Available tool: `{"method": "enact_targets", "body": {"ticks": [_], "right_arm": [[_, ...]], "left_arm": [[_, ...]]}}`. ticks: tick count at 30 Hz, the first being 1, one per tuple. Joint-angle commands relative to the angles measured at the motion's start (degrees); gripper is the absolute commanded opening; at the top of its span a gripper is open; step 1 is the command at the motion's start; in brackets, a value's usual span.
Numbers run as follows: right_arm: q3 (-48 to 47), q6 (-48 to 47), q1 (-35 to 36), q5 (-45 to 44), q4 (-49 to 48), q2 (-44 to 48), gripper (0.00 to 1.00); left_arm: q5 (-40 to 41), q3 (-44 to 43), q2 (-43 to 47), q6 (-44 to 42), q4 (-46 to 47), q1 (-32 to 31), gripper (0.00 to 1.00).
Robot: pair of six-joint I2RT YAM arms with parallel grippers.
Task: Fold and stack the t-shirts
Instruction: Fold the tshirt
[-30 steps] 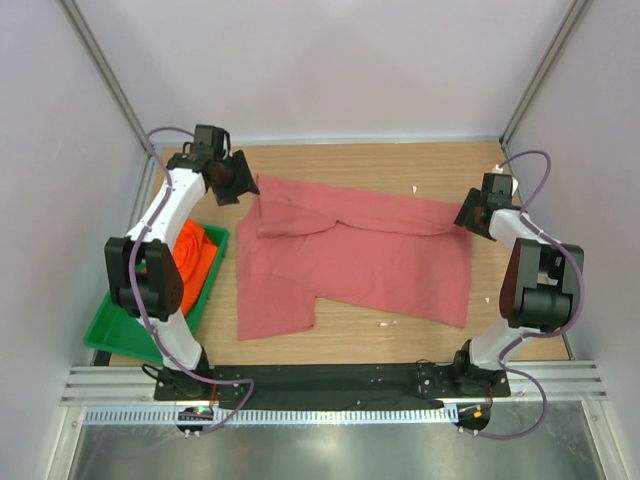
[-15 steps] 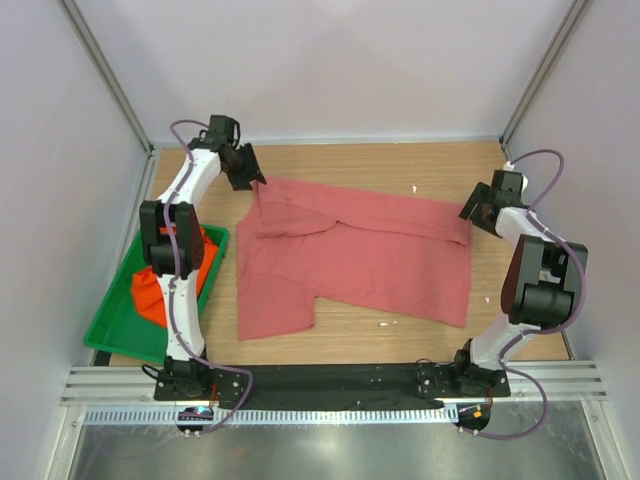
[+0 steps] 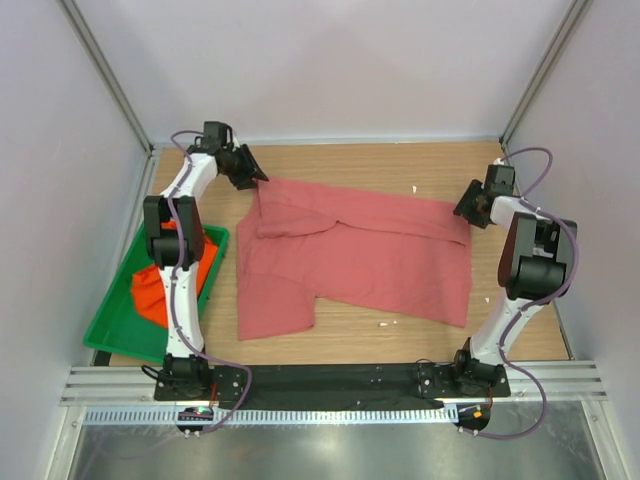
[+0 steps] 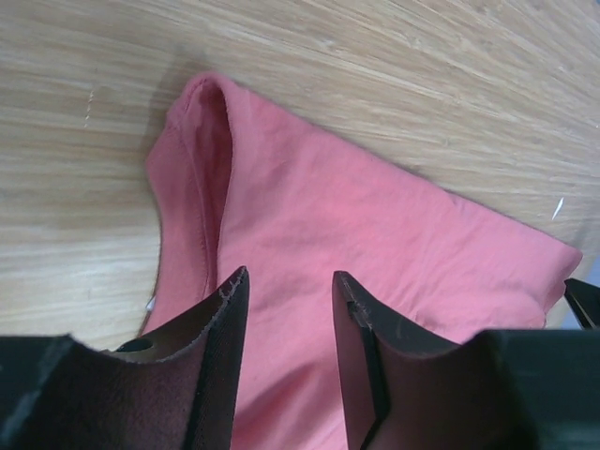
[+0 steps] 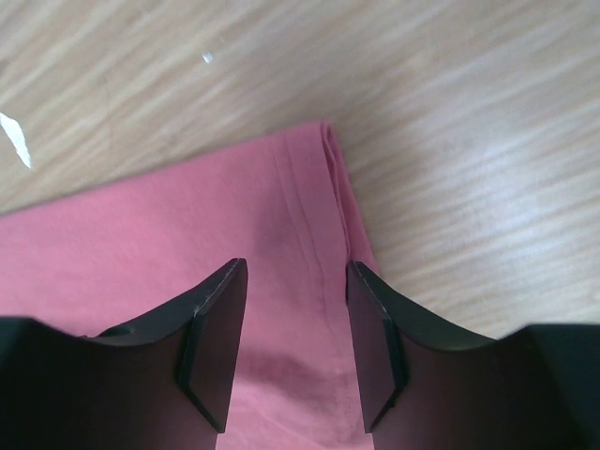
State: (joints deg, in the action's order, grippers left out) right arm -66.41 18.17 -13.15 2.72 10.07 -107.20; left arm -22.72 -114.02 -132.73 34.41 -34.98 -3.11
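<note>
Left tool [image 4: 289, 275] and right tool [image 5: 296, 264], both mine, gape halfway (gripping nothing) over far corners of the rose-pink cloth t-shirt [image 3: 370, 250].

2 arms reach far forward; left tool [image 4: 289, 281], right tool [image 5: 292, 272] tipped down, jaws parted.

We look down from a fixed overhead camera, high behind both arm bases [image 3: 185, 372], onto the whole light wooden table [image 3: 350, 165]. The left wrist camera sits just behind the black two-fingered left claw [image 4: 289, 275], and the right one sits behind the matching right claw [image 5: 296, 264]. Both face steeply down, very close. All three views share the dusty rose-pink cloth t-shirt [image 3: 350, 250], and each wrist view shows one far corner.
</note>
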Motion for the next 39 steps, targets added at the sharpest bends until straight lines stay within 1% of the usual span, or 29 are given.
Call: {"method": "enact_targets", "body": {"ticks": [1, 3, 5, 10, 20, 29, 34, 39], "right_arm": [[-3.98, 0.81, 0.05, 1.85, -2.24, -0.82, 0.51], [-4.78, 0.20, 0.05, 2.20, -1.72, -1.78, 0.45], [-5.74, -0.42, 0.05, 2.20, -0.66, -2.14, 0.43], [-5.92, -0.68, 0.05, 1.67, -1.19, -2.93, 0.46], [-6.71, -2.35, -0.56, -0.87, -0.66, -3.02, 0.46], [-9.96, -2.97, -2.06, 0.62, -0.66, -5.65, 0.48], [-11.72, -1.56, -1.97, 2.55, -1.19, -7.41, 0.48], [-12.16, -0.51, -2.06, 3.96, -1.71, -8.55, 0.49]], "left_arm": [[-2.59, -1.91, -1.74, 1.97, 4.48, 0.04, 0.41], [-2.77, -0.77, -2.18, 3.11, 7.02, 0.04, 0.40], [-3.38, 0.19, -2.18, 4.69, 9.84, 0.04, 0.39], [-3.91, 1.08, -2.97, 5.14, 11.95, 0.04, 0.39], [-4.79, 3.01, -3.68, 7.25, 14.86, -0.05, 0.35], [-4.00, 3.72, -4.03, 8.12, 16.17, -0.05, 0.34], [-1.72, 3.45, -3.51, 7.95, 16.26, -0.05, 0.33], [1.01, 3.54, -2.10, 7.07, 16.52, -0.05, 0.37]]}}
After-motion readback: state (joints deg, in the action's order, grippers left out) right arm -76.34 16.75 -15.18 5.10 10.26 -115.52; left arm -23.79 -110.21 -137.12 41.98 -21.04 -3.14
